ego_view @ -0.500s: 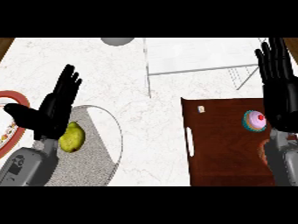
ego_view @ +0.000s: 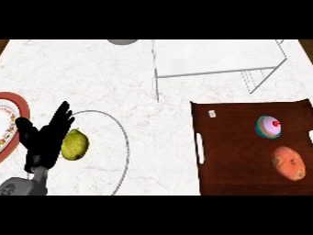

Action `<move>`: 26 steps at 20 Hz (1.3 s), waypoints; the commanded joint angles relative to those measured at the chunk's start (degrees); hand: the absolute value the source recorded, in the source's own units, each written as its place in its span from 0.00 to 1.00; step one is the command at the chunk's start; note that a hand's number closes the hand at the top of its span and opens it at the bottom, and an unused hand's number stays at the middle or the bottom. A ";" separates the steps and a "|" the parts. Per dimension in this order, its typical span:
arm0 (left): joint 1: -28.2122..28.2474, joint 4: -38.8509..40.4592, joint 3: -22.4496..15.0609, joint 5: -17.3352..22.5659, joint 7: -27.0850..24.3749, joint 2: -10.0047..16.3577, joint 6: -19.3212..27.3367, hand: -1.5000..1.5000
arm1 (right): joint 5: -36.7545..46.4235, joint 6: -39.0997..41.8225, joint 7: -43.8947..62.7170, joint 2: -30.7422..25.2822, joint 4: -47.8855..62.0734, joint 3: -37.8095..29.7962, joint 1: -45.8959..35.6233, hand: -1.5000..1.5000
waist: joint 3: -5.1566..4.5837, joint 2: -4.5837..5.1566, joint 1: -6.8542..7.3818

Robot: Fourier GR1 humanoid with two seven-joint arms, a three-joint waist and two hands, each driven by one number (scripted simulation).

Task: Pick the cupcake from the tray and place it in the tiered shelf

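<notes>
The cupcake (ego_view: 270,126), pink frosting with a red cherry in a teal wrapper, stands upright on the dark brown tray (ego_view: 237,160) at the right. The tiered shelf (ego_view: 216,57), white with thin wire posts, sits at the back right, just beyond the tray. My left hand (ego_view: 47,137) is at the lower left, fingers straight and spread, holding nothing, far from the cupcake. My right hand shows nowhere in the head view.
An orange fruit (ego_view: 289,162) lies on the tray in front of the cupcake. A yellow-green pear (ego_view: 75,144) rests on a rounded placemat (ego_view: 123,137) beside my left hand. A red-rimmed plate (ego_view: 3,103) is at the left edge. A grey round object (ego_view: 123,41) sits at the back.
My right hand, raised over the tray's right side before, has dropped out of view. My left hand has sunk lower and toward the near edge. The cupcake has not moved.
</notes>
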 commanded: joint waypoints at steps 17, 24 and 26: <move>1.68 2.66 3.73 1.08 5.70 2.35 -6.51 0.50 | -2.03 37.87 -9.08 -20.47 16.17 -0.49 0.61 0.00 | -0.25 -1.25 1.06; 1.89 2.11 3.56 -1.24 5.06 0.30 -5.09 0.50 | 0.47 25.75 13.62 -14.99 1.45 3.52 -2.54 0.00 | -0.25 -1.27 1.05; -0.46 3.35 2.89 -1.97 6.50 -1.10 -3.79 0.50 | -1.52 22.54 24.05 -11.93 -3.70 5.84 -6.79 0.00 | -0.31 -1.26 1.09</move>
